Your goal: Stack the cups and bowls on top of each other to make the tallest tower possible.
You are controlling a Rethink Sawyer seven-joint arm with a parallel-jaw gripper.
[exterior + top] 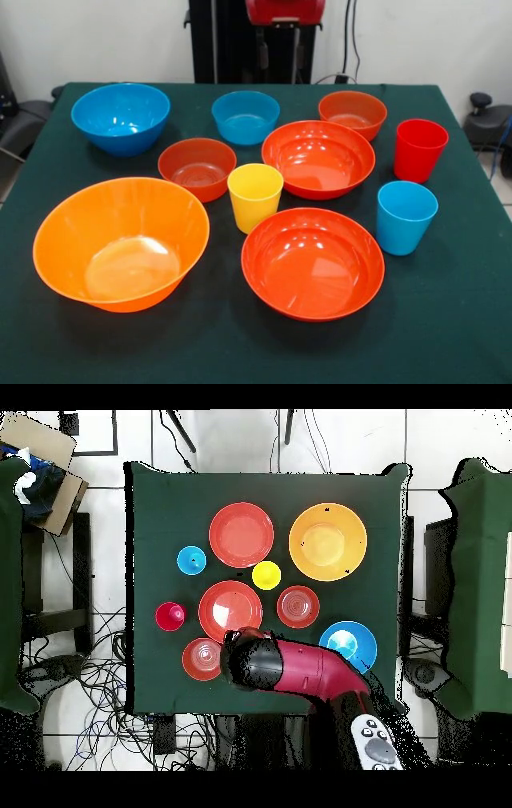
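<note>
— Where do the cups and bowls stand?

— All apart on the dark green surface [448, 320], nothing stacked. The huge glossy orange plastic bowl [120, 243] sits beside the small yellow plastic cup [254, 197], which stands between the two wide red-orange bowls [318, 158] [312, 262].

— And the gripper?

— The red and black arm [295, 667] covers it from above; I cannot tell whether it is clenched or released.

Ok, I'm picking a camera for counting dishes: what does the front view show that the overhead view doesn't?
Front only: the small blue plastic bowl. Overhead only: most of the red and black arm, which covers that bowl's spot, and floor cables. Both: the huge orange plastic bowl, yellow plastic cup, and the other seven dishes, all unstacked.
</note>
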